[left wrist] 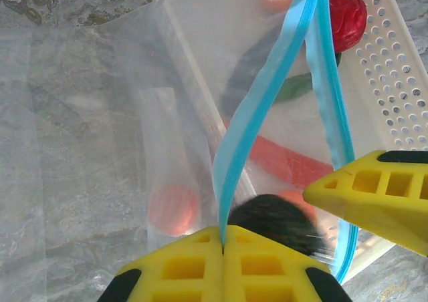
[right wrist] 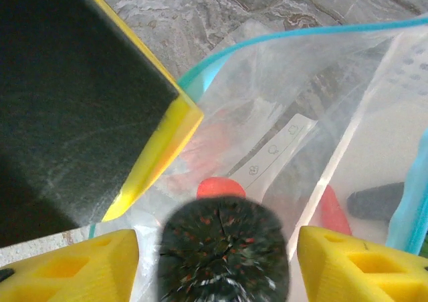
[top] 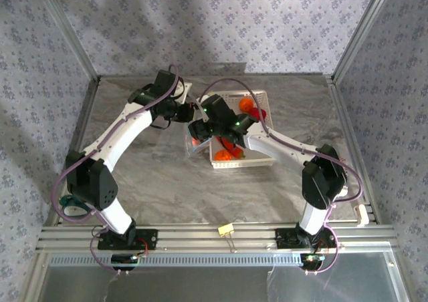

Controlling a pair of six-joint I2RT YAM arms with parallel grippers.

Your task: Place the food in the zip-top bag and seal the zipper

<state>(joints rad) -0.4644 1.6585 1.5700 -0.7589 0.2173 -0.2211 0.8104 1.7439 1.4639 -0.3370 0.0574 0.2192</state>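
At bench (top: 160,182) centre, left of the basket (left wrist: 394,81): left gripper (left wrist: 223,247) reached forward, jaws pressed together on the zipper (left wrist: 267,108), holding the zip-top bag (left wrist: 100,115) mouth open. Loading step. Right gripper (right wrist: 217,258) angled over that mouth, jaws spread, dark piece (right wrist: 224,242) loose between; next, likely fetching remaining food (top: 246,105) from basket.

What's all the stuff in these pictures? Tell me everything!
table: one, grey marbled, under everything
basket: one, white with holes, mid-table
zip-top bag: one, clear, at the basket's left edge
zipper: one, light blue, along the bag's mouth
red pepper: one, red, in the basket
round fruits: several, orange, in the basket
carrot: one, orange, seen through the bag
dark piece: one, blackish, between the right jaws
binder clip: one, yellowish, on the near rail
left arm: one, white, yellow jaws shut on the zipper
right arm: one, white, yellow jaws open
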